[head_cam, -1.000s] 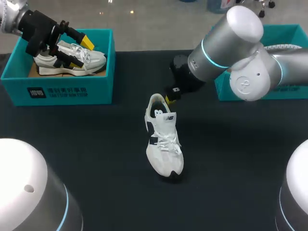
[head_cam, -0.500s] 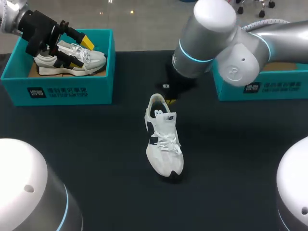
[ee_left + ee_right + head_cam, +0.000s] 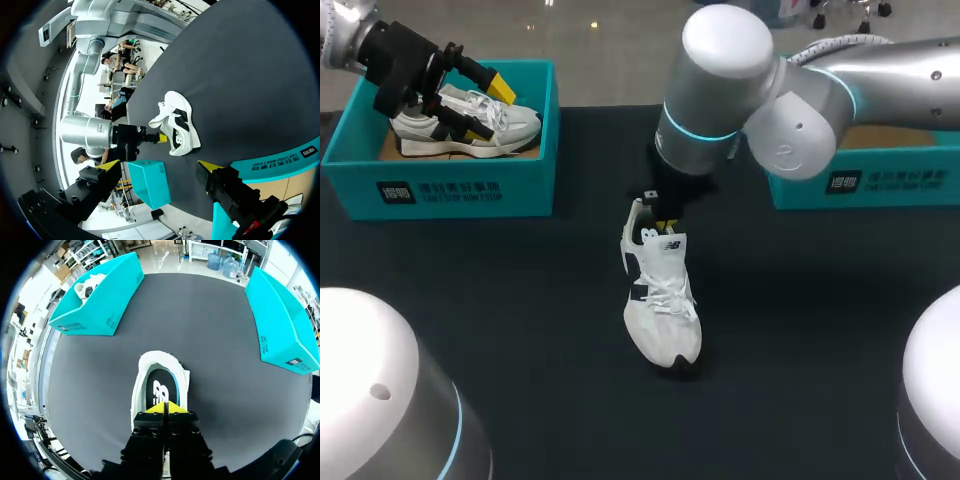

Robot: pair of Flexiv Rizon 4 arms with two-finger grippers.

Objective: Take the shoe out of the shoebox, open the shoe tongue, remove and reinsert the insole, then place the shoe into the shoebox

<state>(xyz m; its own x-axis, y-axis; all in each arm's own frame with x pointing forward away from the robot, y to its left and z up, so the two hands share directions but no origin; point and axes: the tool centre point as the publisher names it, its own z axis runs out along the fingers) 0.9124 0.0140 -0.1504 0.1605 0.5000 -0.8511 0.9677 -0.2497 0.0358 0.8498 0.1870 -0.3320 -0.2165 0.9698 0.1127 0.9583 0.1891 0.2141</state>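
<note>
Hovering right gripper (image 3: 165, 407): tips pinched, empty, over the heel opening, poised for the insole (image 3: 161, 385).
Shoe (image 3: 660, 300): mid-table, toe nearest, unboxed for access.
Left gripper (image 3: 159, 167): wide, parked above far-left shoebox (image 3: 440, 185).

The shoe (image 3: 665, 320) is white with black side patches, its insole (image 3: 161, 387) black with a white mark. The desk (image 3: 520, 300) is black. The left shoebox (image 3: 440, 185) and right shoebox (image 3: 880, 185) are teal. My left pincer (image 3: 485, 108) and right pincer (image 3: 165, 407) are black, yellow-tipped.

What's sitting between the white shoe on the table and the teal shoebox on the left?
Nothing. The head view shows only bare black table between the white shoe and the left shoebox.
</note>
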